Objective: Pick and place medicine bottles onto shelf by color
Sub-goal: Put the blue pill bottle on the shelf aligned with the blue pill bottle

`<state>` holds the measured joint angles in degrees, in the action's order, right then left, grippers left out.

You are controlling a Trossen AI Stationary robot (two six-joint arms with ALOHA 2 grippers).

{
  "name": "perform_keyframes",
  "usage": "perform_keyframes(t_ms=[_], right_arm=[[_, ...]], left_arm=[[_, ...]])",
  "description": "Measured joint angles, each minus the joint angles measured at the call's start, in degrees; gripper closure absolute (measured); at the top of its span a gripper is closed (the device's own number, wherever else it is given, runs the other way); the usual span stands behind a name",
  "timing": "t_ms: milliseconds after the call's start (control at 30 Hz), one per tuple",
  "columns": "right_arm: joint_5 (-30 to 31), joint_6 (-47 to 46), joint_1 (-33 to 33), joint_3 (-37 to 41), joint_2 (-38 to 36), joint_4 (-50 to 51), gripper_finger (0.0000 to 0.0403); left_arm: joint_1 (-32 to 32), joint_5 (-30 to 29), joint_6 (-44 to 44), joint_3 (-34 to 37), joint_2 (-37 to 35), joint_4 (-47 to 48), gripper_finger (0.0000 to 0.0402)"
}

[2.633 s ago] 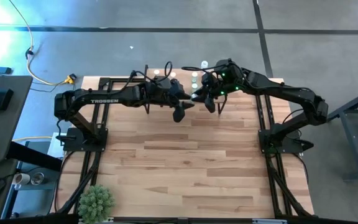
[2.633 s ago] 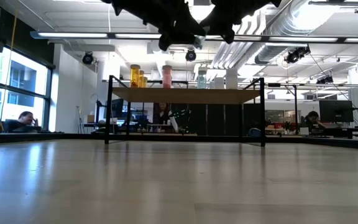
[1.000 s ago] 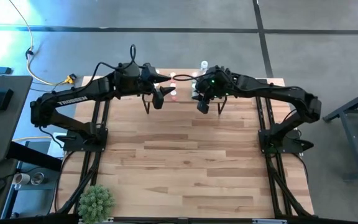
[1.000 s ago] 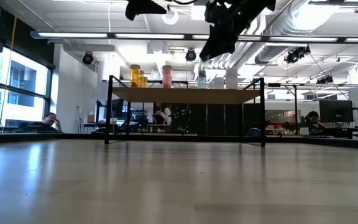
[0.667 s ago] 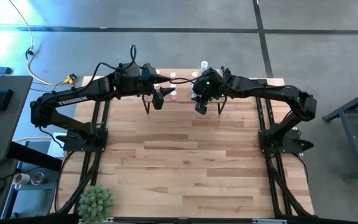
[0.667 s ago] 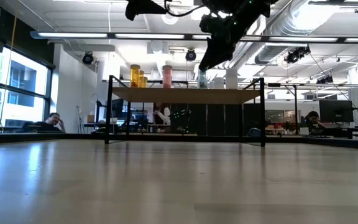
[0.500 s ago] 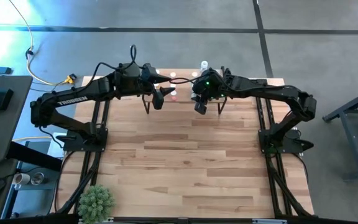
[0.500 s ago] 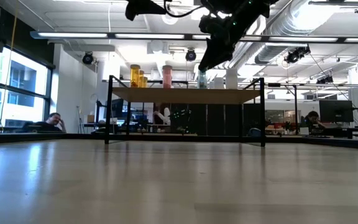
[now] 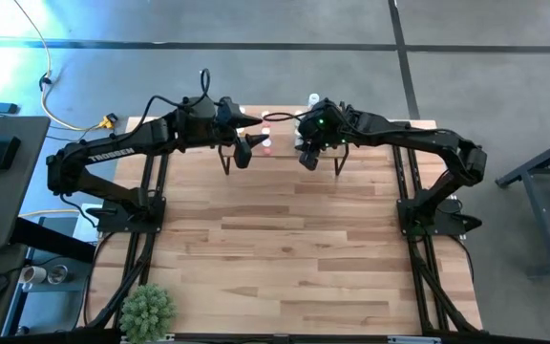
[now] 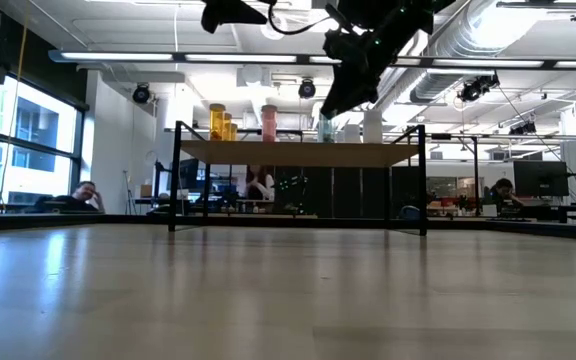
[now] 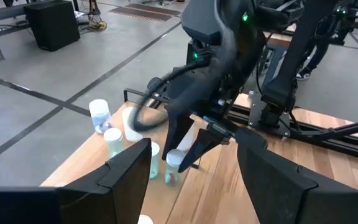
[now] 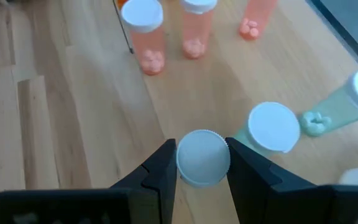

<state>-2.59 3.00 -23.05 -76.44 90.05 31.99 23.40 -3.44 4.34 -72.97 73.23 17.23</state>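
Observation:
The shelf stands at the table's far edge on black legs. On it stand orange bottles, pink bottles and green bottles, all white-capped. My right gripper hovers over the shelf's middle, shut on one more bottle that looks pale green in the low view. In the wrist view its white cap hides its body. My left gripper waits open above the shelf's left part, nothing between its fingers. My right gripper pinches the bottle's white cap between its two fingers, one on each side of the round rim. The fingers slant down from above. The bottle stays upright below them, its base at the shelf top; whether it rests there I cannot tell.
A green bottle stands right beside the held one, and another green one lies farther off. A clear bottle stands near the shelf's far corner. A green plant sits at the table's near left corner. Bare wood lies between.
My right gripper has sunk a little toward the shelf and shifted slightly toward the table's left, still shut on the bottle, which stays upright.

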Motion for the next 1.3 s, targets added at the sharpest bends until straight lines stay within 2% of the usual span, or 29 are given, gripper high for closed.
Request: perform_keyframes(t_ms=[433, 867, 1300], right_arm=[[-0.7, -0.1, -0.1, 0.0, 0.0, 0.0, 0.0296], [-0.7, 0.9, -0.1, 0.0, 0.2, -1.5, 0.0240], [-0.7, 0.9, -0.1, 0.0, -0.1, -3.6, 0.0234]], left_arm=[[0.0, -0.2, 0.0, 0.0, 0.0, 1.2, 0.0172], [0.0, -0.2, 0.0, 0.0, 0.0, 1.5, 0.0172], [0.0, -0.2, 0.0, 0.0, 0.0, 1.7, 0.0172]])
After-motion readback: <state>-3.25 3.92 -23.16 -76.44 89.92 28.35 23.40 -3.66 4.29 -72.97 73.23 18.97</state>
